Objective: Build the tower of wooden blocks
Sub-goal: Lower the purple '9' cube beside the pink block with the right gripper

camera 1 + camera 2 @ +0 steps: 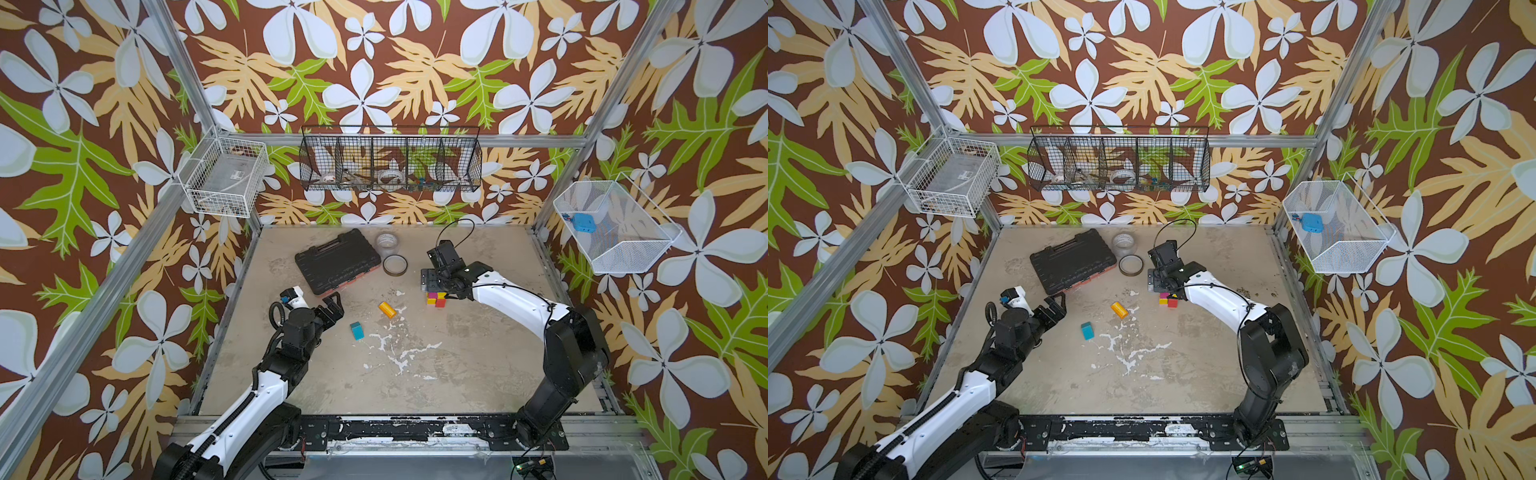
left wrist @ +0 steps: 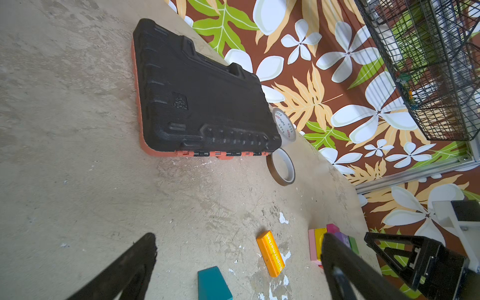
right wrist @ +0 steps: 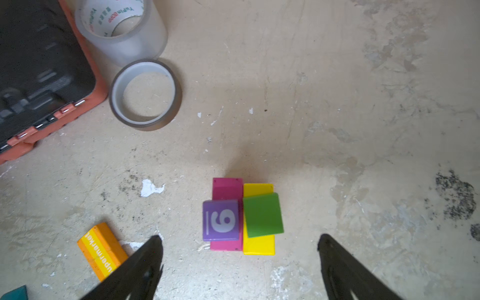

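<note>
Right tool (image 3: 239, 237), jaws wide and empty, hangs directly above the tower (image 3: 259, 246), clear of its purple cube (image 3: 220, 220) and green cube (image 3: 262, 218) so neither is nudged; left tool (image 2: 239, 235), also open, faces the orange block (image 2: 270, 253) and teal block (image 2: 211, 283) just ahead

Black case (image 1: 337, 261), tape rolls (image 1: 395, 264), tower (image 1: 436, 300) crowd rear; front table (image 1: 457, 374) open.

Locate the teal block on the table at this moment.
In both top views the teal block lies left of centre on the table, just right of the left tool, with the orange block nearest; it touches neither.
</note>
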Motion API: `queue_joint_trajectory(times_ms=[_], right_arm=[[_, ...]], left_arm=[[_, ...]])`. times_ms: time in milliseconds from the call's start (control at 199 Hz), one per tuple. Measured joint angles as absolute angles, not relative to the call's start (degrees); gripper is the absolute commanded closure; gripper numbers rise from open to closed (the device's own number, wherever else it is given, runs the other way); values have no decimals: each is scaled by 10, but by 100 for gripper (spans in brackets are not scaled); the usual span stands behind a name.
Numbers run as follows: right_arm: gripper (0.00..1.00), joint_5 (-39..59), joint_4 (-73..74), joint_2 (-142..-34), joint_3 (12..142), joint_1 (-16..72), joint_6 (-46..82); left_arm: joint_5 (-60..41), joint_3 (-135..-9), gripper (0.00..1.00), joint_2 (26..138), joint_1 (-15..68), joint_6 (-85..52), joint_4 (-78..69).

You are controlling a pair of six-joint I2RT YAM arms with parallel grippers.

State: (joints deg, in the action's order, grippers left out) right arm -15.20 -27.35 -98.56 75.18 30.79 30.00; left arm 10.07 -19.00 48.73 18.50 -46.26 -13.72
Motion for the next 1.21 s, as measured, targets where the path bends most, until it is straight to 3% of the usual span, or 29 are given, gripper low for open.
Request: queue_joint_trajectory(times_ms=[472,1035,1205], right_arm=[[0,-94,-256,-1034,758,288,282],[0,-110,-266,-1103,796,288,281],[8,-110,-268,-1113,800,288,280]], left_arm=[[101,-190,0,487,185,-463,-137],[101,-190,0,487,185,-463,-137],[101,-190,0,487,185,-463,-137]])
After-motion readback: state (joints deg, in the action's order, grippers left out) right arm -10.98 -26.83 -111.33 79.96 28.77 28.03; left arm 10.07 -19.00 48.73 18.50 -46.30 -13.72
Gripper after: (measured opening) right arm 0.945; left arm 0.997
